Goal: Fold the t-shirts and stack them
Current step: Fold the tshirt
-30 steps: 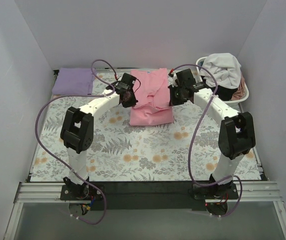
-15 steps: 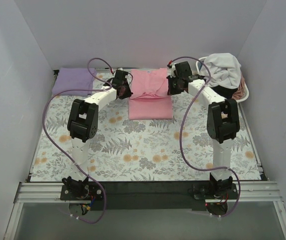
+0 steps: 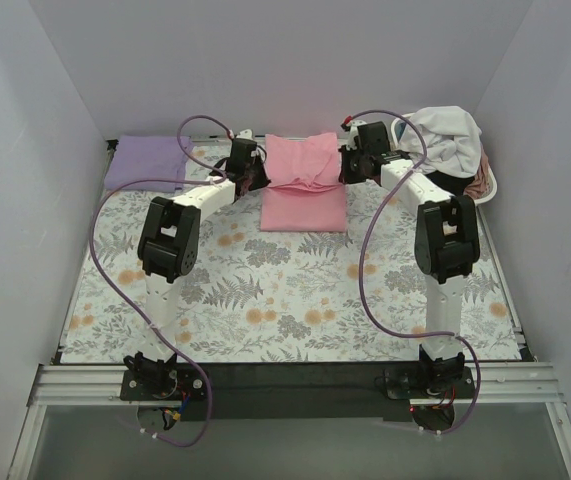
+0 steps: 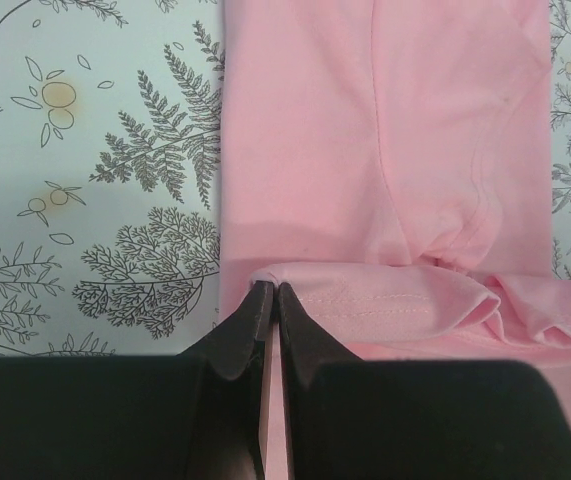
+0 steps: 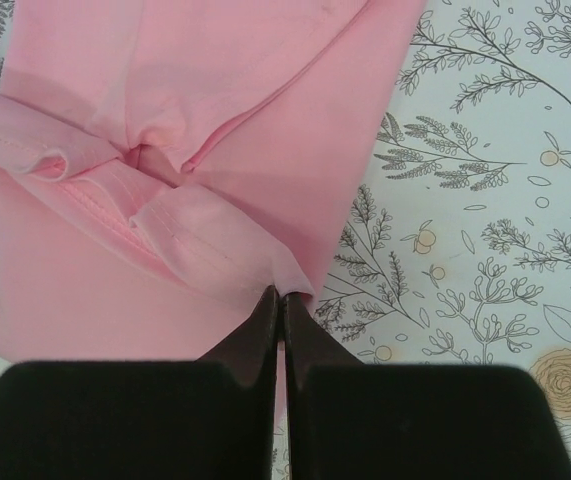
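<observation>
Nothing readable anywhere in these shots, honestly. No labels, brand marks, numbers or signs on anything in the overhead or the two wrist views.

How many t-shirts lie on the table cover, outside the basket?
2. The pink t-shirt, far middle, pinched by the left gripper and right gripper; the lavender t-shirt, folded, far left. The basket may hide others.
</observation>
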You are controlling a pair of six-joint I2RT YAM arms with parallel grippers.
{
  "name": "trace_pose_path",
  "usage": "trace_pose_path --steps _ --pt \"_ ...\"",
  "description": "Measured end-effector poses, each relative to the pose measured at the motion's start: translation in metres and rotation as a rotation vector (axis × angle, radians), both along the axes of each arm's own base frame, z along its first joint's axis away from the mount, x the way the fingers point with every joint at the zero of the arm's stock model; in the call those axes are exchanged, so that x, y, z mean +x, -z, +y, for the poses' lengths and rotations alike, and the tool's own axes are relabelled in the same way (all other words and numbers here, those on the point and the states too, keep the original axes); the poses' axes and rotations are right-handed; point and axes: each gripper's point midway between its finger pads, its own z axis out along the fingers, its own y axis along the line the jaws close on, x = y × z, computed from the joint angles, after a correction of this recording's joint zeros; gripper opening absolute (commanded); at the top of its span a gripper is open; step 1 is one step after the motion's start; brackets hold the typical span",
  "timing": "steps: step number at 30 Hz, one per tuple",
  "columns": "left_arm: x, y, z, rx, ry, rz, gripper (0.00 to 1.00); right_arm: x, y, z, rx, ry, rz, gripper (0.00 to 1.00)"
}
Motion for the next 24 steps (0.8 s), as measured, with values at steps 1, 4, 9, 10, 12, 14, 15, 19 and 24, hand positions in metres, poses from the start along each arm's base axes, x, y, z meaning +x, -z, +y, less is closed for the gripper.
trace_pose_path --steps 1,4,9,10,12,14,15,19,24 --pt "0.001 0.001 0.000 -0.001 -0.002 -0.009 0.00 0.001 0.000 -0.001 0.002 0.002 -0.005 0.01" --pt "0.002 0.003 0.002 -0.001 -0.007 -0.014 0.02 0.005 -0.001 -0.005 0.008 0.010 -0.015 0.01" --pt "0.010 0.003 0.001 -0.010 -0.008 -0.037 0.15 0.013 0.006 -0.009 0.020 0.016 -0.020 0.08" --pt "0.012 0.007 0.001 -0.010 -0.009 -0.036 0.18 0.015 0.012 -0.010 0.021 0.018 -0.012 0.12" --pt "0.014 0.017 0.001 -0.006 -0.006 -0.028 0.28 0.016 0.023 -0.012 0.020 0.020 0.006 0.19" --pt "0.013 0.032 0.001 0.001 -0.006 -0.005 0.32 0.016 0.037 -0.013 0.017 0.023 0.032 0.30" --pt "0.012 0.039 0.002 0.006 -0.007 0.009 0.37 0.016 0.045 -0.013 0.016 0.023 0.044 0.31" --pt "0.014 0.037 0.004 0.000 -0.018 -0.001 0.55 0.014 0.052 -0.014 0.012 0.015 0.061 0.43" --pt "0.001 0.027 0.012 -0.013 -0.057 0.006 0.69 0.016 0.030 -0.013 0.022 0.013 0.021 0.48"
